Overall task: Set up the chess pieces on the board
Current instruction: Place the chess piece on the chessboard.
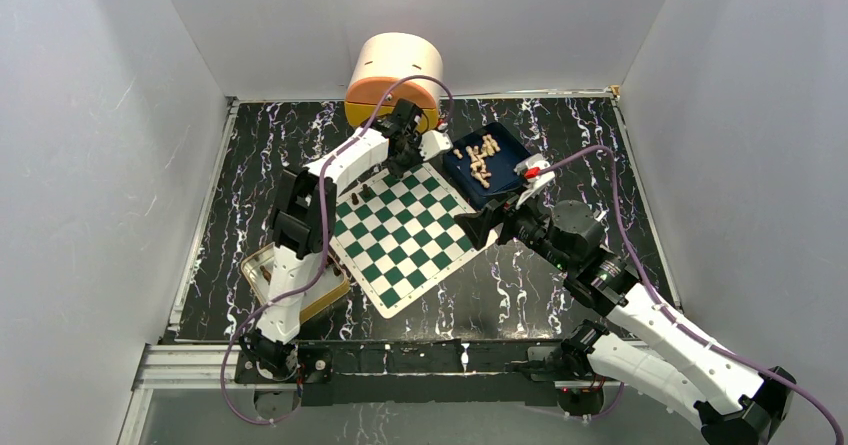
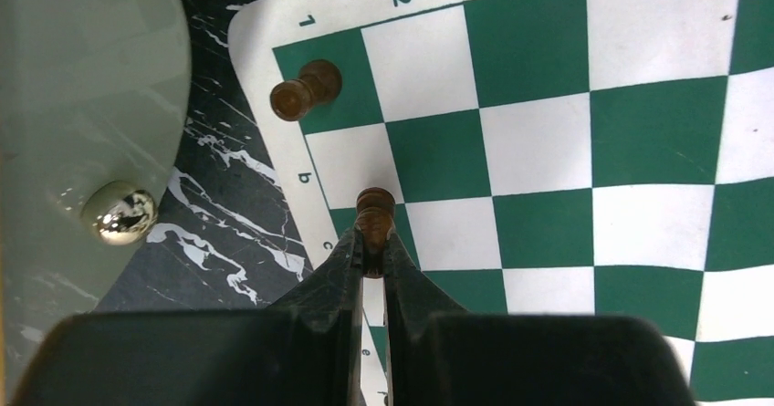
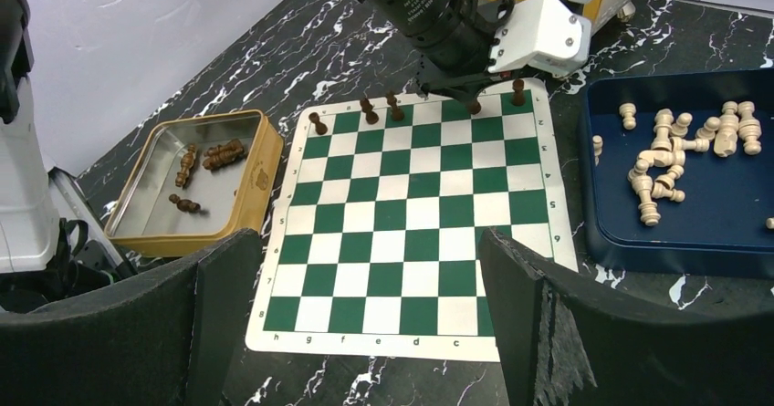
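dark piece [image 2: 375,205]: top hidden inside left gripper [image 2: 372,242] | board [image 2: 548,150]: cut off at right and bottom picture edges | tan tray [image 1: 256,270]: middle behind left arm [image 1: 300,215] | blue tray [image 3: 712,210]: right side cropped

Green-and-white chequered board [image 3: 423,214], dark brown chess pieces [image 2: 306,89], pale beige chessmen [image 3: 653,160], navy tray [image 3: 721,210], black tabletop [image 3: 338,46] — white veins

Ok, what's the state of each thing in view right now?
left end effector: shut on a dark piece
right end effector: open, empty
dark piece: held upright at the edge row of the board
other dark pieces: four standing along that row
tan tin: holds more dark pieces lying down
blue tray: holds pale pieces, mostly lying down
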Available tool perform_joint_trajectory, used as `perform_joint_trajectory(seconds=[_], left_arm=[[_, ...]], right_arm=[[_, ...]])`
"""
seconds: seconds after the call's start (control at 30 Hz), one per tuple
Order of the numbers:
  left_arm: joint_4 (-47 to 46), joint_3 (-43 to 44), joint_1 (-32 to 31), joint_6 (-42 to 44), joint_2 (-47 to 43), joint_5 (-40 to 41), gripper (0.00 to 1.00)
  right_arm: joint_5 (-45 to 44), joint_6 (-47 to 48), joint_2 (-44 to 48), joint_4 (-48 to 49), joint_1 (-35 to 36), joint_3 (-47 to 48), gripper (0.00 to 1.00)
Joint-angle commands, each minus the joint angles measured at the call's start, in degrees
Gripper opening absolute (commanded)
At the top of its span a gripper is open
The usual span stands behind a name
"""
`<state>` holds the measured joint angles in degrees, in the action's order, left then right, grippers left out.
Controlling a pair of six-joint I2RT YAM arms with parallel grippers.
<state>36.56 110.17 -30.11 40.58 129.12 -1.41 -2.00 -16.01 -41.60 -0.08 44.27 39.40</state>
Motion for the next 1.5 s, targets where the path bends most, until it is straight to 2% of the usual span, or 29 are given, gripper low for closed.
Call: perform_joint_trajectory(seconds=[0.0, 0.57, 1.23, 1.47], left_arm=[[1.52, 2.76, 0.05, 1.03, -0.11, 0.62, 0.01], [1.5, 3.72, 0.05, 1.76, 1.34, 2.46, 0.02], [1.48, 4.17, -0.04, 0.99, 2.68, -1.22, 0.03], [1.22, 4.46, -0.04, 0.98, 3.23, -0.74, 0.08]], right_arm=[[-1.16, 1.35, 1.55, 2.03, 0.01, 2.35, 0.99], [-1.69, 1.99, 1.82, 2.0, 0.04, 2.62, 0.99], [-2.1, 2.23, 1.75, 2.54, 0.04, 2.0, 0.99], [-2.22, 2.28, 2.14, 2.54, -0.02, 1.91, 0.99]])
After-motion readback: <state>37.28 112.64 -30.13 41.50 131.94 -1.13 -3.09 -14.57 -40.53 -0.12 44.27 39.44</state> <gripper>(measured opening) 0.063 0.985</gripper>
